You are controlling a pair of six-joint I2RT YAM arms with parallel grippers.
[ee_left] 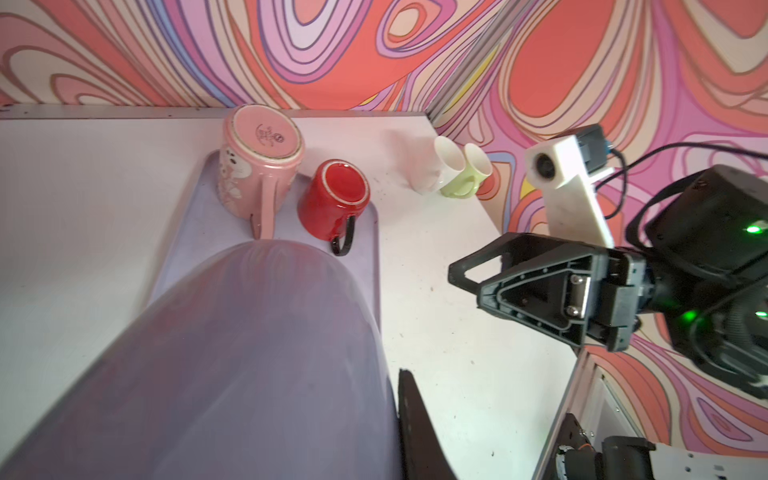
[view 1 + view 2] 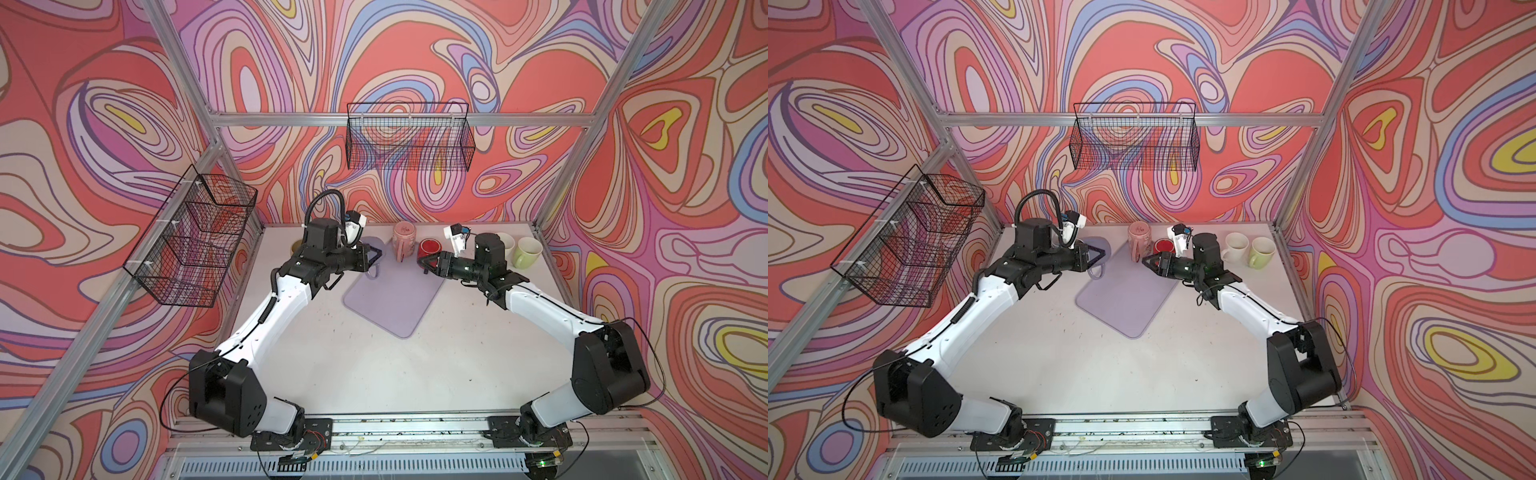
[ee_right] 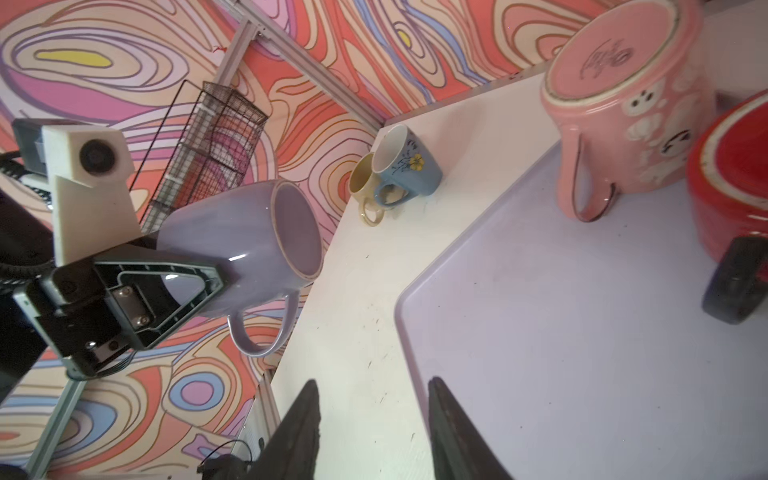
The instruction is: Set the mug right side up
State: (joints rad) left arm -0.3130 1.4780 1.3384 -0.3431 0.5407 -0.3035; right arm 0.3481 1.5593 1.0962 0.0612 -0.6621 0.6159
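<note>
A lavender mug (image 2: 372,246) (image 2: 1098,245) hangs in the air over the far left corner of the lavender tray (image 2: 395,303). It lies on its side, handle downward. My left gripper (image 2: 376,257) (image 3: 216,282) is shut on it. The right wrist view shows the mug's (image 3: 245,232) open mouth turned toward my right gripper. In the left wrist view the mug (image 1: 249,353) hides one of my fingers; the other finger (image 1: 415,415) lies against its wall. My right gripper (image 2: 422,262) (image 3: 374,386) (image 1: 457,274) is open and empty, well above the tray's right edge.
A pink mug (image 2: 404,241) (image 1: 257,166) and a red mug (image 2: 430,249) (image 1: 336,199) stand upside down on the tray's far end. White (image 2: 507,241) and green (image 2: 527,251) mugs sit back right. Blue (image 3: 409,164) and yellow (image 3: 360,178) mugs sit back left. Wire baskets (image 2: 409,137) (image 2: 195,237) hang on the walls.
</note>
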